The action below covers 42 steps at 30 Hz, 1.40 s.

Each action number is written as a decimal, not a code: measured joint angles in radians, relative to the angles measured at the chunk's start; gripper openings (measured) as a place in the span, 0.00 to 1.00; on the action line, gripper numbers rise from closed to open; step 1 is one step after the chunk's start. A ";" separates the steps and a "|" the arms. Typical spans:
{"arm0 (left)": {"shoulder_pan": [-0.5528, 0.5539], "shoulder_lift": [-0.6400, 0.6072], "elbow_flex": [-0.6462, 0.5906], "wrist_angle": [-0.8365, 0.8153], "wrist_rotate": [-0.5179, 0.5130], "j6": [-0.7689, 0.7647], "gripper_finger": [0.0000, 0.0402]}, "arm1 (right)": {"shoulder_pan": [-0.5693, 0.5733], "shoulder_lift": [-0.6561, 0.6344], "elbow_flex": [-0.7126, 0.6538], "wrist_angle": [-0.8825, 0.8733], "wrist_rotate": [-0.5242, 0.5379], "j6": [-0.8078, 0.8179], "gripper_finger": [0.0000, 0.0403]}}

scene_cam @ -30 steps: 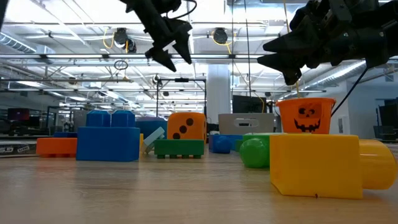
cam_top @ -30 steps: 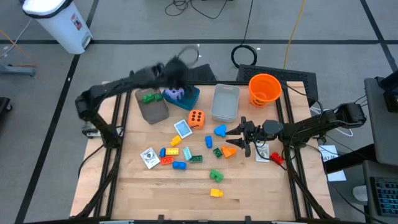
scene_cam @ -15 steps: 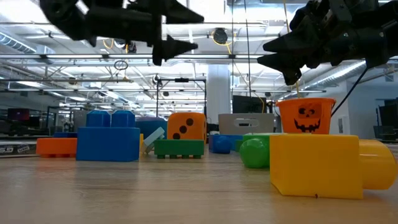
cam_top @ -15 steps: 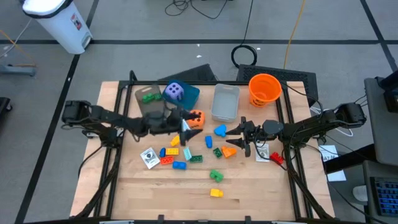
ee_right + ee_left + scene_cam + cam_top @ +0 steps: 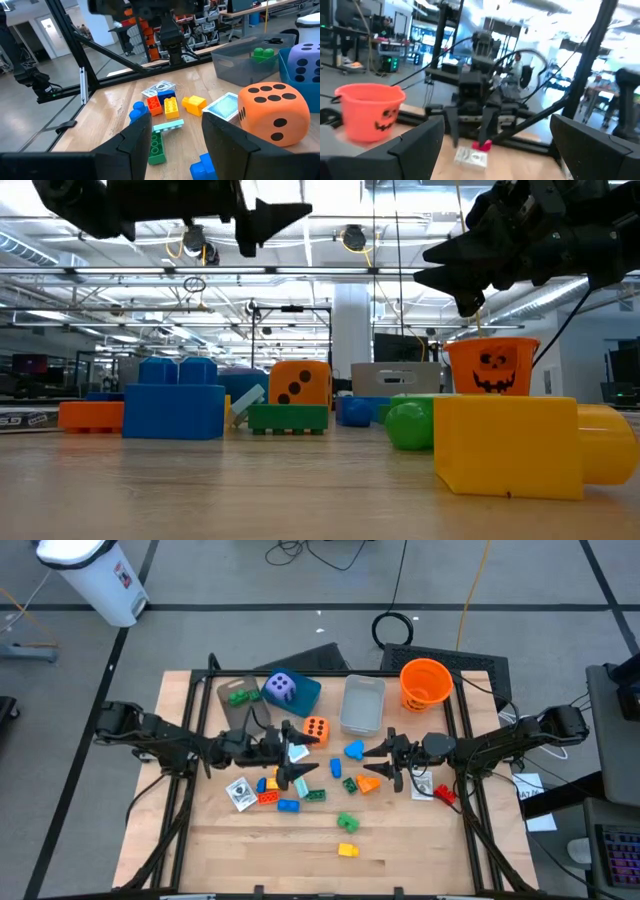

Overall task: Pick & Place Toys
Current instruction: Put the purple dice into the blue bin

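loose bricks (image 5: 288, 797) and orange die (image 5: 316, 729) crowd the open left gripper (image 5: 292, 753).

An orange die (image 5: 316, 729) with black spots, a purple die (image 5: 282, 688) with dark spots, an orange bucket (image 5: 425, 683).

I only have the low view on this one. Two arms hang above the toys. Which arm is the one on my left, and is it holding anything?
Observer: That is the left arm. Its end effector is open and empty, above the toys next to the orange die.
Operator: Are any toys in a container that I can't see?
Observer: Yes, a purple die sits in the teal box.
Operator: Anything else?
Observer: A green brick lies in the grey bin beside that box.
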 joint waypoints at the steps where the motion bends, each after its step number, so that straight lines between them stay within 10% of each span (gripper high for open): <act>1: -0.010 0.000 0.000 0.002 0.003 -0.001 0.91 | 0.000 0.000 0.000 0.000 0.000 0.000 0.41; 34: -0.021 0.001 0.003 -0.121 -0.087 -0.017 0.91 | 0.000 0.000 0.000 0.000 0.000 0.000 0.41; 42: 0.237 -0.005 0.281 -0.880 -0.165 -0.015 0.91 | 0.000 0.000 0.000 0.000 0.000 0.000 0.41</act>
